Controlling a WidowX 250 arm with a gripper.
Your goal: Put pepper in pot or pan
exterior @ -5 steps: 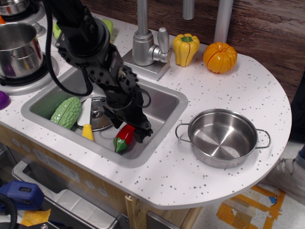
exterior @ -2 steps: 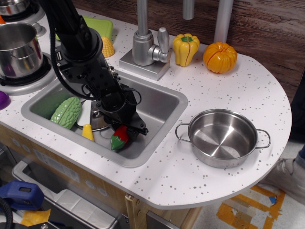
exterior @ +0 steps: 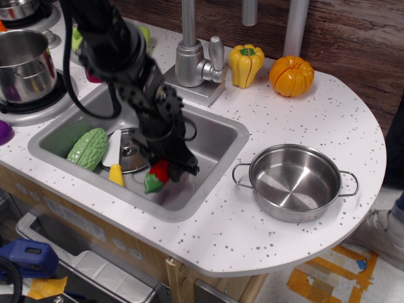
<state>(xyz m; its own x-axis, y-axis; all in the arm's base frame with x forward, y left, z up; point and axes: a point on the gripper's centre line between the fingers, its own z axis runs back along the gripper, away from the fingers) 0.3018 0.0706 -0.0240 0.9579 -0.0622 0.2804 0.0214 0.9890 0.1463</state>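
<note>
One arm's jaws clamp red pepper (exterior: 157,175) over sink (exterior: 221,136); steel pan (exterior: 295,182) well apart on surface (exterior: 328,113), right.

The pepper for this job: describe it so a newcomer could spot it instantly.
Find the steel sink sunk into the white speckled counter. Inside it, at the tip of the black arm, the hand grips the pepper, a small red chili with a green end. The gourd beside it is bumpy and green; the bell pepper by the tap is yellow.

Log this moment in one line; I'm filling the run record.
gripper: shut on small red chili pepper | over sink | shallow steel pan: empty
</note>
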